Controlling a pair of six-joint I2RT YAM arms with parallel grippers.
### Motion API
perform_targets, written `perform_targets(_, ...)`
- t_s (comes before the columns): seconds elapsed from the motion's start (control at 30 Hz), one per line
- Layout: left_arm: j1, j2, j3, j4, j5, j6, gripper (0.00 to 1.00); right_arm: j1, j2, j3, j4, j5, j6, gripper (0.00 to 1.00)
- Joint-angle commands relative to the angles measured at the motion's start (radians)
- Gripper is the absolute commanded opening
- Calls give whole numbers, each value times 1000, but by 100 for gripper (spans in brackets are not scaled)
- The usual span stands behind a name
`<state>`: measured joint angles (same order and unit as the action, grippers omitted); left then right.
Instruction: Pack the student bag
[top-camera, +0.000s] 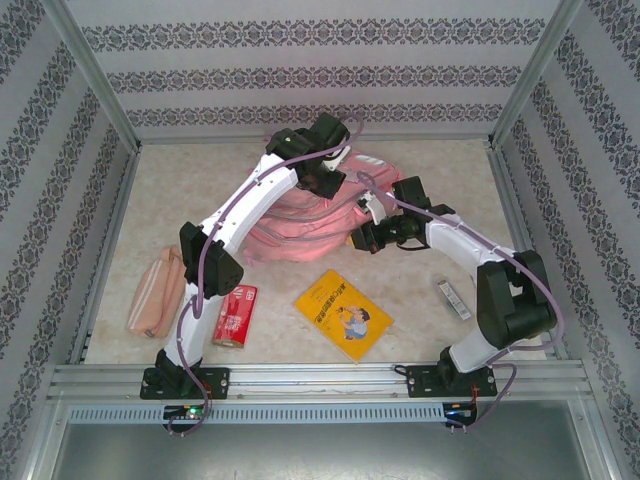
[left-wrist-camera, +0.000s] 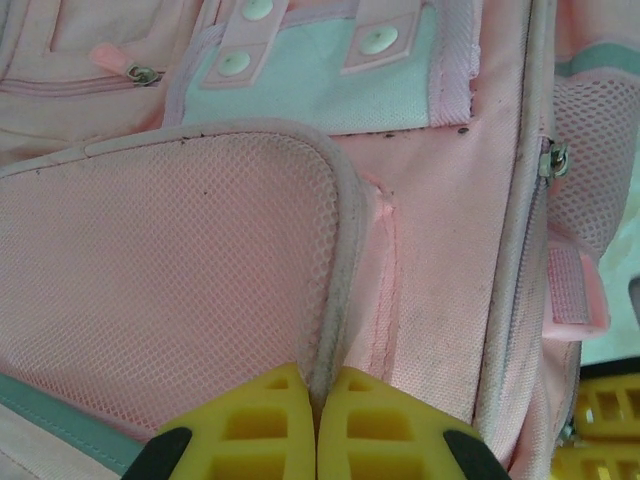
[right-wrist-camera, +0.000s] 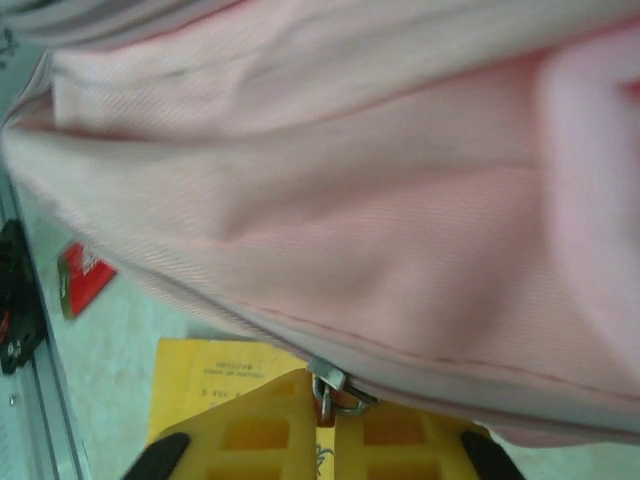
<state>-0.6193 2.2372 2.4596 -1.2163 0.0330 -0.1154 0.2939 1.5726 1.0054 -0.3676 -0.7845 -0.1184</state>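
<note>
Right gripper pinches a zip pull on the student bag (left gripper clamps its mesh-pocket rim).

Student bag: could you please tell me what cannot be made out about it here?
- Top external: the left arm covers the middle of the student bag; whether it is open is hidden.
- Right wrist: the fabric is blurred; which zip the zip pull in the right gripper belongs to is unclear.
- Top external: the small grey object by the right arm is too small to identify.

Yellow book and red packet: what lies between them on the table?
Nothing; in the top view the table between the yellow book and the red packet is bare.
</note>
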Motion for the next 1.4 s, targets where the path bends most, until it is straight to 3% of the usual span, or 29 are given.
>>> perform_targets(0.0, 10, -14, 53, 121, -30, -70, 0, 35, -30, 18, -19, -89, -31, 10)
perform_targets(0.17, 9, 7, 52, 141, 19, -140, 0, 150, -9, -1, 109, -118, 87, 15)
perform_targets(0.43, 9, 27, 52, 165, 60, -211, 0, 309, 6, -171, 589, 7, 505, 21)
perform_targets(0.57, 9, 30, 50, 170, 71, -222, 0, 370, 19, -224, 716, 28, 605, 26)
perform_targets(0.7, 9, 27, 49, 162, 74, -204, 0, 409, -40, -271, 710, 77, 596, 33)
perform_targets(0.8, 9, 22, 47, 158, 74, -195, 0, 418, -169, -350, 664, 203, 573, 39)
perform_targets(0.93, 9, 17, 45, 161, 88, -190, 0, 366, -346, -434, 505, 474, 675, 44)
perform_targets(1.13, 9, 21, 40, 172, 117, -183, 0, 322, -441, -333, 197, 569, 841, 48)
perform_targets(1.27, 7, 22, 27, 193, 129, -198, 0, 299, -454, -384, 316, 629, 1124, 49)
perform_targets(1.37, 6, 25, 23, 205, 146, -212, 0, 284, -453, -399, 378, 681, 1204, 51)
